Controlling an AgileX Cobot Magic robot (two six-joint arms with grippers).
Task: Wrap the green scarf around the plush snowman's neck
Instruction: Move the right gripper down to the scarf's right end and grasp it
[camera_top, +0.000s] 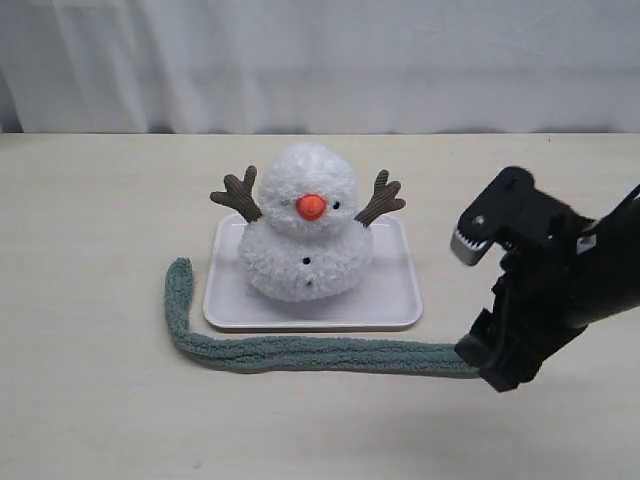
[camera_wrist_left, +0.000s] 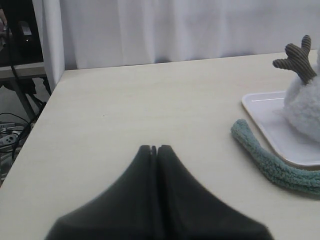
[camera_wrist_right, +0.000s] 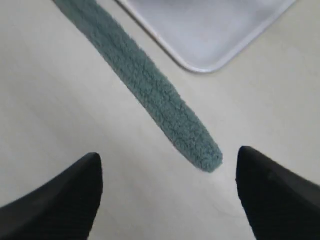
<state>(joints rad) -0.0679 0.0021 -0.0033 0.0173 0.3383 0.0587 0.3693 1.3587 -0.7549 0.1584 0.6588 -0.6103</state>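
The right claw (camera_wrist_right: 168, 155), jaws wide, hovers over the tip of the green scarf (camera_wrist_right: 145, 85), which lies on the desk (camera_top: 100, 420) beside the tray (camera_top: 395, 300) under the snowman (camera_top: 305, 240). It should lower squarely and pinch across the strip, just behind the tip.

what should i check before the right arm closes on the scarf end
1. right gripper open: ok
2. green scarf end between its jaws: not yet, it lies below them
3. jaw height above the scarf: cannot tell
4. plush snowman upright on tray: ok
5. snowman's neck bare: ok
6. left gripper shut, off the scarf: ok
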